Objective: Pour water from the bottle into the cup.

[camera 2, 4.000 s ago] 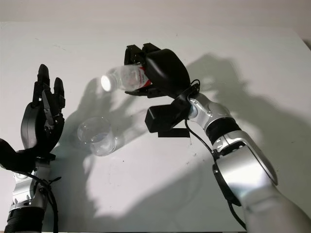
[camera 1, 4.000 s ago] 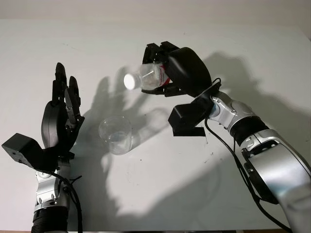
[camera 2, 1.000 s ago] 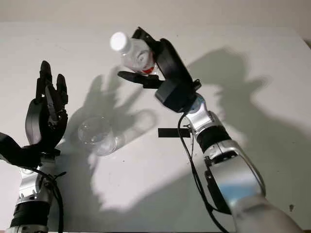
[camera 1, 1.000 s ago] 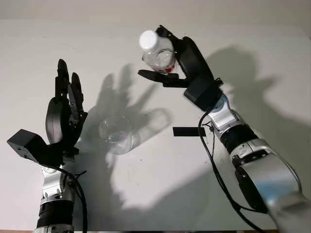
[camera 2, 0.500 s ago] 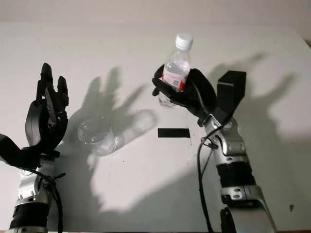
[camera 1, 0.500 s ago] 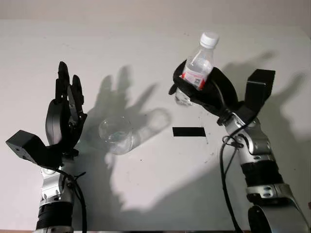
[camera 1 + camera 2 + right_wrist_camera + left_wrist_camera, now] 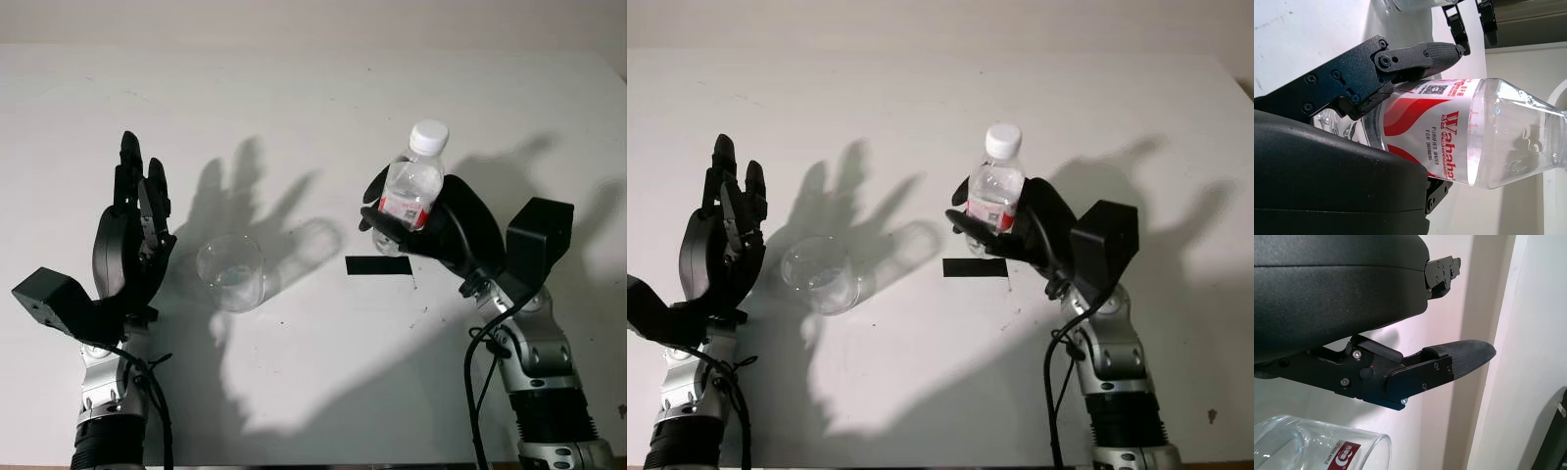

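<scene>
Upright bottle in my right hand (image 7: 446, 230).
I grasp the clear white-capped plastic bottle (image 7: 411, 186); my released left hand (image 7: 132, 240) flanks the clear plastic cup (image 7: 231, 272) on the white worktop (image 7: 313, 98).

R hand (image 7: 416, 227) clamped on bottle (image 7: 412, 186), upright; L hand (image 7: 132, 240) open, raised.

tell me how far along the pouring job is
Looks done: the cup stands upright on the table with a little water at its bottom. In hand: the right robot hand grips the bottle upright, white cap on, beside the black tape mark. Left: setting the bottle down, probably. The left robot hand is open beside the cup.
</scene>
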